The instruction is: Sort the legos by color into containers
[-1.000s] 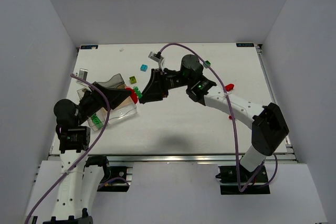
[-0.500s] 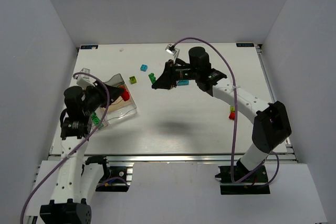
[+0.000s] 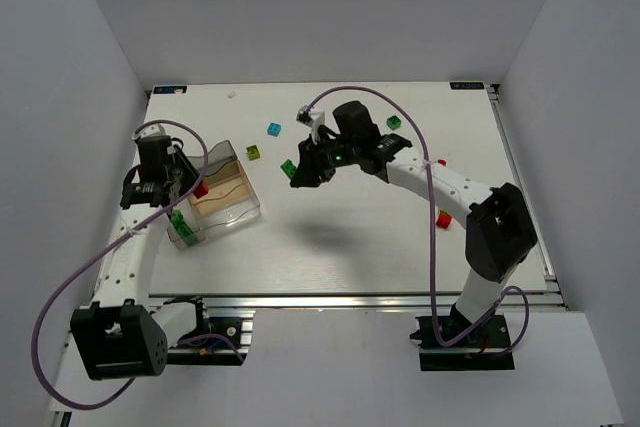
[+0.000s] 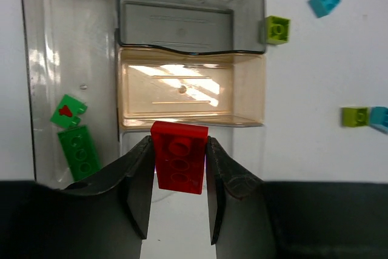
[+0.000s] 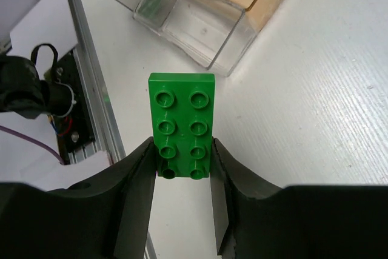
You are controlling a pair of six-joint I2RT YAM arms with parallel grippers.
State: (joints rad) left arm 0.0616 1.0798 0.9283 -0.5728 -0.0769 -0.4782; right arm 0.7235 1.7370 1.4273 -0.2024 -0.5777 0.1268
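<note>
Over the tray edge, left claw sits clamped on red brick, brick pinched between both fingers. Right claw clamped on green brick, above bench, apart from tray.

Top external: high, behind near edge, looking down and far; whole table in frame, distant. Left wrist: close above tray, straight down, far side at top. Right wrist: fairly near table, oblique, facing left. Shared across all three: tray, left side of table.
</note>
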